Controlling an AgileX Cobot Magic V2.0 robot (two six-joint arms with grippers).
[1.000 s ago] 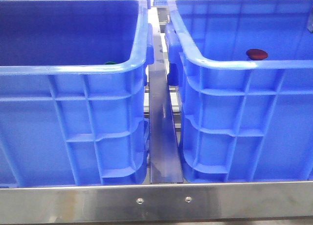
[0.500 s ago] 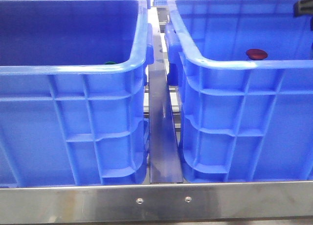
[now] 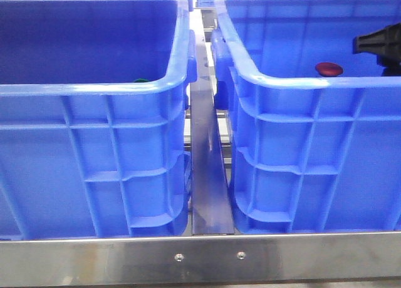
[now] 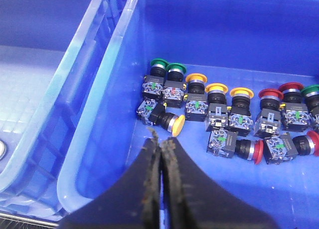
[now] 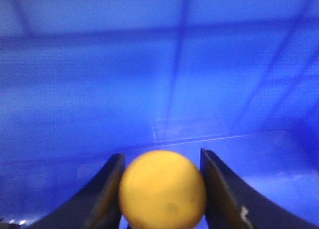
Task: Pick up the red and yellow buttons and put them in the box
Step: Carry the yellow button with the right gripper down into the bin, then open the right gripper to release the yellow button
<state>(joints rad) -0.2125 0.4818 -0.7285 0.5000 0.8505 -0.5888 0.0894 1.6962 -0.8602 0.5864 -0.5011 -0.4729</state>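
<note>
Two blue crates stood side by side in the front view, a metal rail (image 3: 210, 175) running between them. In the right-hand box (image 3: 313, 156) a dark red button (image 3: 329, 69) lay on the floor, with the right gripper (image 5: 162, 189) entering at about three o'clock of it, near but apart. Its fingers (image 5: 99, 194) pinched a yellow button (image 5: 162, 189), held inside blue walls. The left gripper (image 4: 160, 149) hung with its fingers pressed together, empty, over another bin (image 4: 114, 89) holding a cluster of push-button switches (image 4: 229, 119) with green, yellow and red caps. One yellow-capped switch (image 4: 172, 123) lay tipped at twelve o'clock from the fingertips, just beyond them. A green cap (image 3: 140, 81) peeked over the left crate's (image 3: 94, 156) near rim.
</note>
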